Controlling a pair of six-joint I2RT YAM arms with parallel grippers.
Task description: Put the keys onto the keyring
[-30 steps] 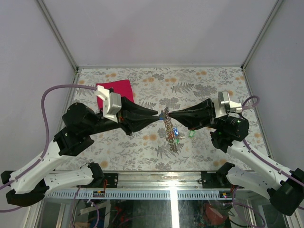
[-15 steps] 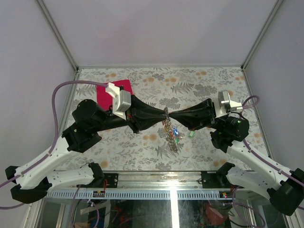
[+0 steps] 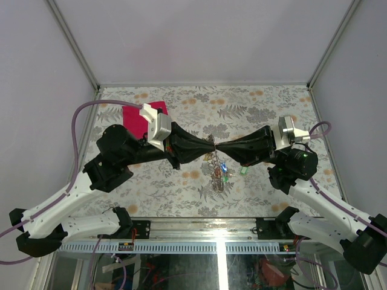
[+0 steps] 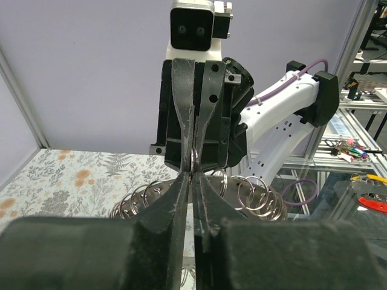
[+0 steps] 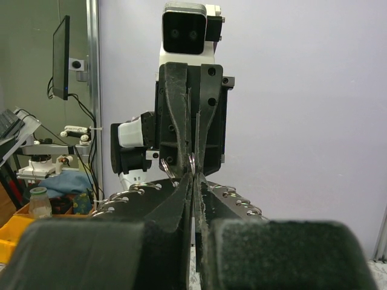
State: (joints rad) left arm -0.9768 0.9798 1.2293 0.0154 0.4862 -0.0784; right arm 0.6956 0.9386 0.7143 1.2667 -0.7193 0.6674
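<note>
At ten o'clock on the counter [image 3: 266, 103] lies a magenta cloth [image 3: 145, 112], well out of play. Moving to centre now: the left fingers [image 3: 204, 147] reach in from nine o'clock, the right fingers [image 3: 222, 147] from three, tips all but meeting head-on. Between them hangs the keyring [image 3: 216, 179], lifted and trailing toward six o'clock. The keys [image 3: 224, 168], blue and green heads showing, sit against its three o'clock side; threaded on or not, too small to call.

Tricky step, I'd say. One side must hold a coil steady while the other works the wire, so both sets of tips want the same loop, square on, with no tug that twists the ring away.

Left fingers: down to a hairline slit, tips right at a small wire loop. Whether they've truly bitten on it, I can't tell. Right fingers: pressed fully together, pinching that loop of the keyring from the opposite side.

A small green thing [image 3: 243, 170] lies on the counter at four o'clock of the ring.
</note>
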